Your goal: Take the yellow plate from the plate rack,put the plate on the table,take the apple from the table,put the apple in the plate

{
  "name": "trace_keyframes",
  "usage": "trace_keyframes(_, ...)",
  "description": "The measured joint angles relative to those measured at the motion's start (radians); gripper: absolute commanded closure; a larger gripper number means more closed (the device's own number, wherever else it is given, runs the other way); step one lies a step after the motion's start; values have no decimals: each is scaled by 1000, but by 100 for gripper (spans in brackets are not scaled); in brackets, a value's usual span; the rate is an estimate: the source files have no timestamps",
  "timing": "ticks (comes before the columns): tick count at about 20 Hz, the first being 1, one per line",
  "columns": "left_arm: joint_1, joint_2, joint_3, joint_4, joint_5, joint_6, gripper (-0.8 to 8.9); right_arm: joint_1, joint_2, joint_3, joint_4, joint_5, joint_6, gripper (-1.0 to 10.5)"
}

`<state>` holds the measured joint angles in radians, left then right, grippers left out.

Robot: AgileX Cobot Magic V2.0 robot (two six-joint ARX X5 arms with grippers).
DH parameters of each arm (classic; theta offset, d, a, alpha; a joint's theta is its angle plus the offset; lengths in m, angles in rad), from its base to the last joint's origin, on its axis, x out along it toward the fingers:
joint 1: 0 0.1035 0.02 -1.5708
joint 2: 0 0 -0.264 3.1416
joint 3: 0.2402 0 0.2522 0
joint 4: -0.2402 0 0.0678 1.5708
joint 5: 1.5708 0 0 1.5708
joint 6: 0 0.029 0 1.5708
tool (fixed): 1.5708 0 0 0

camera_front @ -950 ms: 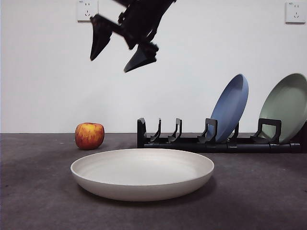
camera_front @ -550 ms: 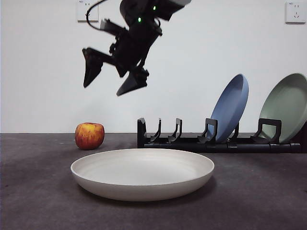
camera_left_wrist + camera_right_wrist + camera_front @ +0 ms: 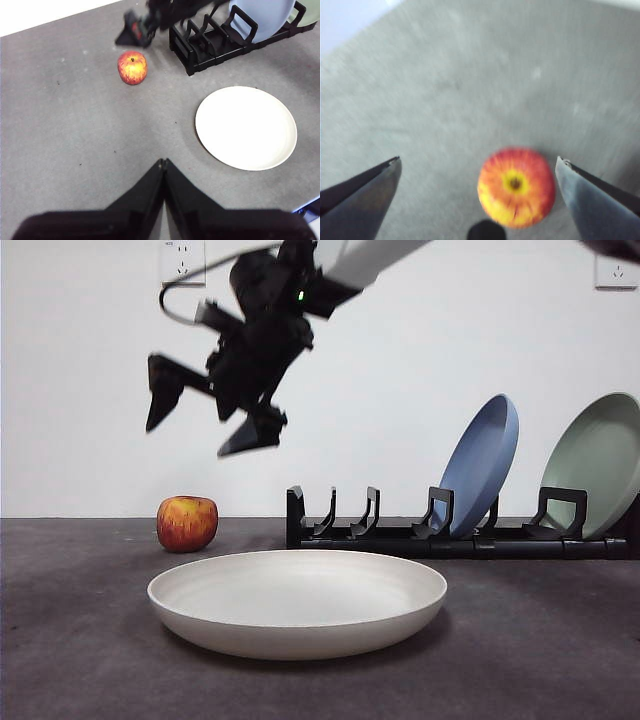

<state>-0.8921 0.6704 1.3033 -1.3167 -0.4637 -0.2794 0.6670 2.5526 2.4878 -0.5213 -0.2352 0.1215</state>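
- The right gripper hangs in the air above the apple, its jaws spread wide and holding nothing; its wrist view shows the apple on the tabletop between the two jaw tips, stem up.
- The apple rests on the tabletop near the end of the rack, apart from it.
- The yellow plate lies flat on the tabletop, right way up and empty, nearer the front edge than the apple and the rack.
- The rack stands toward the back edge; its slots nearest the apple hold nothing, while a blue plate and a green plate lean in the slots farther along.
- The left gripper hovers well back from the things, jaws pressed together and holding nothing; its view takes in the apple, the yellow plate, the rack and the right gripper above the apple.
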Motion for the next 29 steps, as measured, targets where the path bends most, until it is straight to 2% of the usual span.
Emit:
trace_keyframes(4,0,0,0,0,3,24,822,-1,20,-1,47,0,66,285)
trace_keyframes(12,0,0,0,0,27,48,822,-2,64,-1,46,3,145,285)
trace_keyframes(18,0,0,0,0,76,58,822,-2,64,-1,40,21,156,285)
trace_keyframes(29,0,0,0,0,85,73,822,10,137,-1,24,5,198,289)
